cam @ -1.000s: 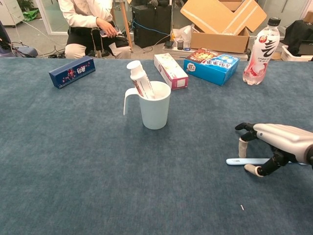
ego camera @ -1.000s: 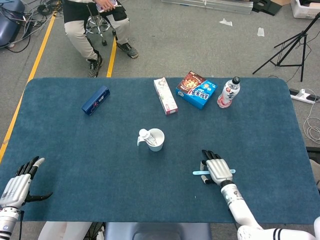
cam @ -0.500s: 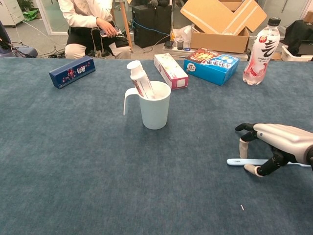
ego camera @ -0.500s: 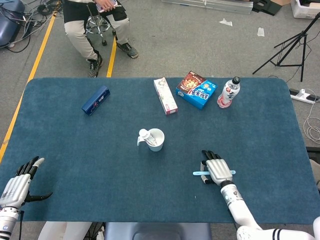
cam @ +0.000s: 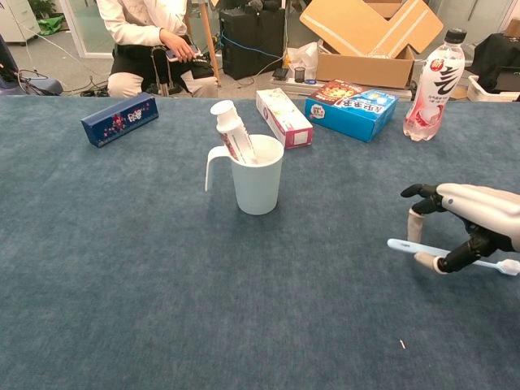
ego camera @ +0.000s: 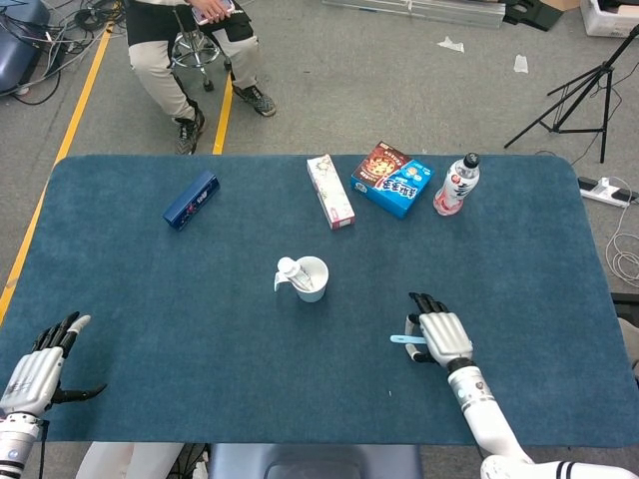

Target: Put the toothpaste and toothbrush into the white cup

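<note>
We see the right hand (cam: 471, 223) pinching the toothbrush (cam: 406, 245) just above the counter (cam: 122, 268), right of the white cup (cam: 258, 175) (toothpaste (cam: 230, 128) inside), while the left hand (ego camera: 35, 367) rests open, near left.

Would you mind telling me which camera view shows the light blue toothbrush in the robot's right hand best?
The chest view: the light blue toothbrush shows side-on along its whole length, raised off the blue table, pinched by the right hand. In the head view the hand covers most of it; only one end sticks out.
</note>
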You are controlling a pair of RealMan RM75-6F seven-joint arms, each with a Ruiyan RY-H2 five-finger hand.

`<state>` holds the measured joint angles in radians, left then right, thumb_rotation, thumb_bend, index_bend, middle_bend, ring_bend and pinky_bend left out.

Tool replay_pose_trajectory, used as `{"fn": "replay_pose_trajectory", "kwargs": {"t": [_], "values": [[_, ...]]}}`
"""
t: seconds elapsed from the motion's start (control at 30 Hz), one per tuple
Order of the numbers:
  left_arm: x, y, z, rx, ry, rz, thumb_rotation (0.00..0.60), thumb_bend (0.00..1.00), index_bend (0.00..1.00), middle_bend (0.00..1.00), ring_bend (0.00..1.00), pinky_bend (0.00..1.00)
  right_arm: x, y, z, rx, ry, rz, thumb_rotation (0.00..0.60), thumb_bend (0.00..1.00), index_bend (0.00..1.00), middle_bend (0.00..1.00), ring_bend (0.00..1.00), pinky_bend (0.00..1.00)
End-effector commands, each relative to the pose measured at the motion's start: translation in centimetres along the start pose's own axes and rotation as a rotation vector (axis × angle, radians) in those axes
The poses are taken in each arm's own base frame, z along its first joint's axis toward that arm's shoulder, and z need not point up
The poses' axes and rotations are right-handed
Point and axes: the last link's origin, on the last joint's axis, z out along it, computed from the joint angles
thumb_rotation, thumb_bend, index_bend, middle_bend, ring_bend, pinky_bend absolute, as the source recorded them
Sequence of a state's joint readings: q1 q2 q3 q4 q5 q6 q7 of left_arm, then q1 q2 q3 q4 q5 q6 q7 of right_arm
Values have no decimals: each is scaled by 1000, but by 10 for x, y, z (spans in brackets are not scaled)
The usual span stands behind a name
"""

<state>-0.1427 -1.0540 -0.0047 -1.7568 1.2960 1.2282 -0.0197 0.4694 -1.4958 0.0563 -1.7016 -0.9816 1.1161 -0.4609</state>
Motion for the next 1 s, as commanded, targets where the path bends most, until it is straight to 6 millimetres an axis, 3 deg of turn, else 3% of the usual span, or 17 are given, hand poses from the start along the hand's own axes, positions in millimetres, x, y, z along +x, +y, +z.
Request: {"fn": "replay_pose_trajectory", "kwargs": {"t": [0.03, 0.7, 1.0], "values": [[0, 1, 0, -1, -1, 1, 600, 0, 36, 0, 0, 0, 5, 1, -1, 0, 16, 7, 600, 294, 585, 95, 0, 155], [-1, 3, 1, -5, -4, 8, 600, 0, 36, 0, 0, 0, 40, -7, -3, 24, 117, 43, 600, 294, 588, 96, 0, 155], [-1, 4, 1, -7, -4, 8, 600, 0, 36, 0, 0, 0, 70, -26, 1, 81, 204, 73, 600, 294, 589, 97, 0, 155]]}}
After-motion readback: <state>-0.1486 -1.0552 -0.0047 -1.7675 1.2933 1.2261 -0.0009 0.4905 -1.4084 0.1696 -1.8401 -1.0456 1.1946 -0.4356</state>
